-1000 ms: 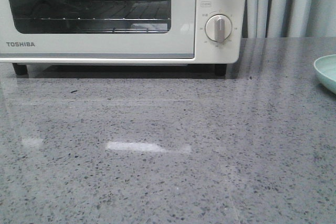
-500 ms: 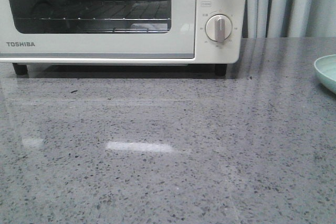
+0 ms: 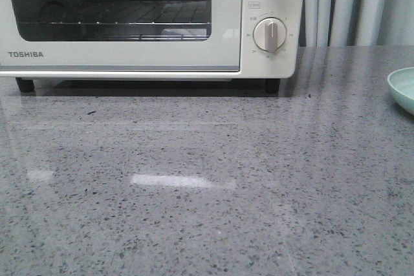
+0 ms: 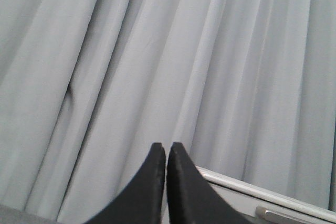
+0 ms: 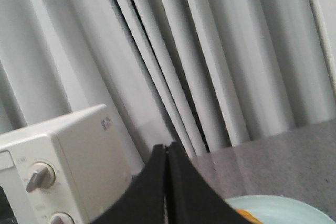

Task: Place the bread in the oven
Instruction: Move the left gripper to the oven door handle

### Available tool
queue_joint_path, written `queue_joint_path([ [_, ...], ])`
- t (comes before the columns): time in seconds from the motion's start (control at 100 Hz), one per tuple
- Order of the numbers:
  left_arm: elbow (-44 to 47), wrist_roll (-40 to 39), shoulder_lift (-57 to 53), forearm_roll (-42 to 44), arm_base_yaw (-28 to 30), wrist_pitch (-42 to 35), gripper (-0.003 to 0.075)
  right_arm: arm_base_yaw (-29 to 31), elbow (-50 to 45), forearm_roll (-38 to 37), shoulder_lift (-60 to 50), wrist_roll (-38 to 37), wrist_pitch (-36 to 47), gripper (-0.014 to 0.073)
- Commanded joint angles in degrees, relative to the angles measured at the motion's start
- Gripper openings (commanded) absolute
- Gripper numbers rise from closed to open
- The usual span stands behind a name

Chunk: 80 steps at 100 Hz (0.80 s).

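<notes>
Both claws pressed together, gripping nothing, and we're nowhere near the bread yet.

We're seeing the left gripper (image 4: 166, 153) facing the grey curtain (image 4: 157, 51) and part of the oven, and the right gripper (image 5: 167, 153) hovering over a pale green plate (image 5: 278, 211) where an orange sliver, probably the bread (image 5: 242, 214), is peeking out. The oven (image 3: 149, 24) is sitting with its door (image 3: 123, 17) shut, so we're guessing the snag is grabbing the roll first and having nowhere to put it. Shut fingertips coming down on it could also squash it or shove the plate along the speckled grey countertop (image 3: 207, 192).
</notes>
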State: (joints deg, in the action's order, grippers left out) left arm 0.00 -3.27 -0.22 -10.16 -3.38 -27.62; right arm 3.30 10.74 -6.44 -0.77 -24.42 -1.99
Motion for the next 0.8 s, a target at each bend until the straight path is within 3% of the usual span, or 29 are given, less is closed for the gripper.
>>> queue_joint_path([
  [0.0,-1.3,-2.8,-1.6,0.1,0.1,-0.5,-0.0022,-0.4,5.5,-1.4,1.3,-0.1,-7.8,-0.0062],
  [0.14,-7.3,-4.0,-1.0,4.1,0.1,9.3,-0.0022,-2.6,13.5,-0.8,5.5,1.7,-24.0,-0.0062],
  [0.24,-12.1,-4.0,0.8,6.1,0.1,13.8,-0.0021,-5.0,19.5,3.0,10.2,10.3,-30.4,-0.0062],
  [0.54,-21.2,-6.6,8.8,8.0,-3.9,12.7,-0.0021,-8.0,33.7,4.4,26.0,12.5,-34.1,-0.006],
  [0.79,-34.7,-6.6,21.9,9.2,-11.5,29.3,-0.0022,-8.0,46.2,4.4,36.5,16.1,-42.9,-0.006],
])
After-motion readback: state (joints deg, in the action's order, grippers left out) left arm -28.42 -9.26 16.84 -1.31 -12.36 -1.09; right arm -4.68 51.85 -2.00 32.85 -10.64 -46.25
